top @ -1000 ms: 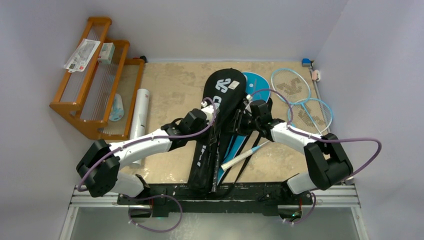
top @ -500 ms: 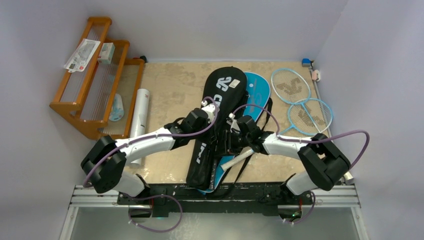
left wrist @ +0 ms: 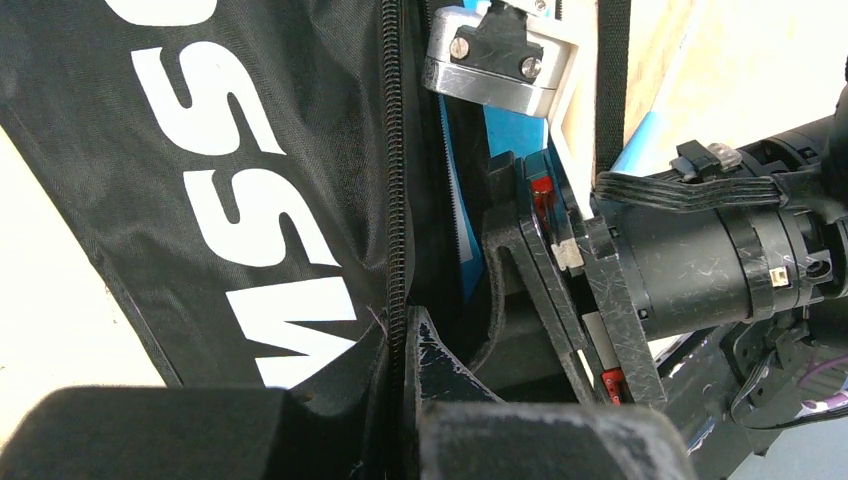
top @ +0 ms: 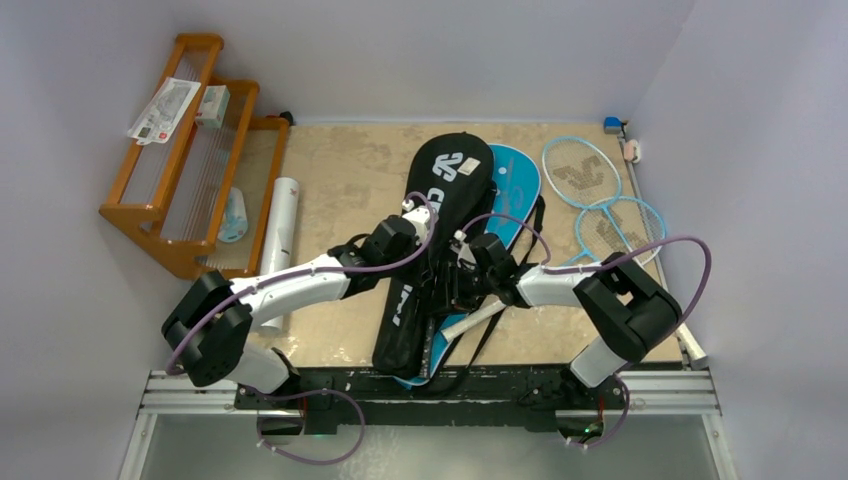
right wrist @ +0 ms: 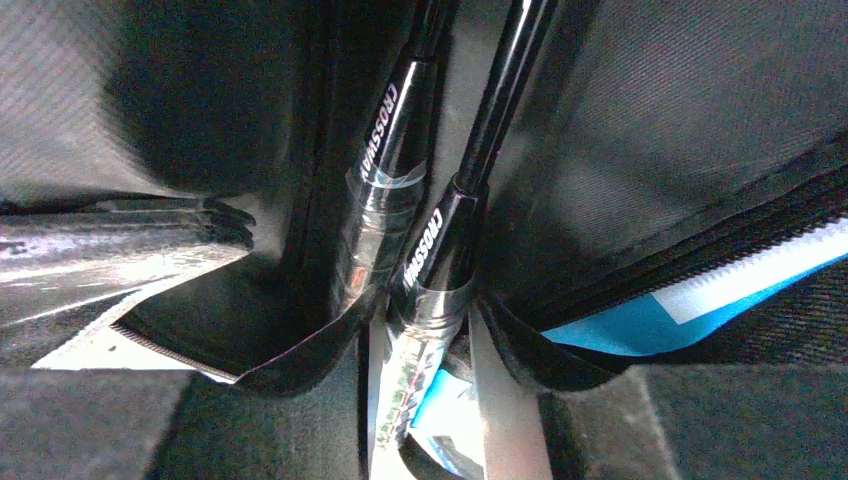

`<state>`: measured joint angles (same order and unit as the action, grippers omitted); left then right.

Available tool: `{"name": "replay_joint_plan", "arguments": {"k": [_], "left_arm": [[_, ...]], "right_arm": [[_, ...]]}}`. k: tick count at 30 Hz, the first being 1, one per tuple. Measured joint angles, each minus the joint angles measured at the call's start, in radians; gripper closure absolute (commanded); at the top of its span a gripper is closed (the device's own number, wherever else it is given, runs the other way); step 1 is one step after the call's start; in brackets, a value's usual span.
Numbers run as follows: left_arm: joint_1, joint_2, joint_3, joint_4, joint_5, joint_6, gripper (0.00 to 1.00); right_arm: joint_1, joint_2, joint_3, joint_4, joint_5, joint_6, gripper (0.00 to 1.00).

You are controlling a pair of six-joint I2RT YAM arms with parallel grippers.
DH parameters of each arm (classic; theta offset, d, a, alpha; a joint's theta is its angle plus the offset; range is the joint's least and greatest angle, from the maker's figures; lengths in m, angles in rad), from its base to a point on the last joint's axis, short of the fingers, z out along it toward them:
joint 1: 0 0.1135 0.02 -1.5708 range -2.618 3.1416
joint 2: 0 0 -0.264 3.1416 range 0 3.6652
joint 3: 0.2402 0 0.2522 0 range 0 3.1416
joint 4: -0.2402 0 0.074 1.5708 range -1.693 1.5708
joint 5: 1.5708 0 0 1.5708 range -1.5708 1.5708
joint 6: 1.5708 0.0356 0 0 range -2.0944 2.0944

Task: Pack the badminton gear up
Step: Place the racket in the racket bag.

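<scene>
Right gripper (right wrist: 440,400) is clamped on one of the two black rackets (right wrist: 440,240). The plastic-wrapped necks sit side by side, only one of them between its fingers, and the shafts run up into the open mouth of the black cover (top: 440,200).

Left gripper (left wrist: 405,400) is closed on that same cover. It pinches the fabric right at the zipper line, beside the big white lettering.

Both wrists meet over the middle of the table. The black cover lies lengthwise there, with its head toward the far edge and its narrow end toward the near edge.

The blue cover (top: 515,175) lies underneath and peeks out on the right side. Two light-blue rackets (top: 600,200) lie crossed near the far right corner.

Along the left edge lies the white tube (top: 281,225), just beside the orange rack (top: 180,170).
</scene>
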<state>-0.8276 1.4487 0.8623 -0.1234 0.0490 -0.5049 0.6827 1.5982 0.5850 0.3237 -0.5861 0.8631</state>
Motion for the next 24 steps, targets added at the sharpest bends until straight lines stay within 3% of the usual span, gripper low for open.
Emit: {"name": "replay_joint_plan", "arguments": {"k": [3,7,24], "left_arm": [[0.002,0.000,0.000,-0.001,0.003,0.000,1.00],[0.003,0.000,0.000,-0.003,0.017,0.002,1.00],[0.024,0.027,0.019,-0.014,0.097,0.063,1.00]], "right_arm": [[0.000,-0.002,0.003,0.004,-0.007,0.010,0.81],[-0.002,-0.005,0.029,-0.049,0.006,0.039,0.93],[-0.066,0.005,0.116,-0.124,-0.039,0.037,1.00]]}}
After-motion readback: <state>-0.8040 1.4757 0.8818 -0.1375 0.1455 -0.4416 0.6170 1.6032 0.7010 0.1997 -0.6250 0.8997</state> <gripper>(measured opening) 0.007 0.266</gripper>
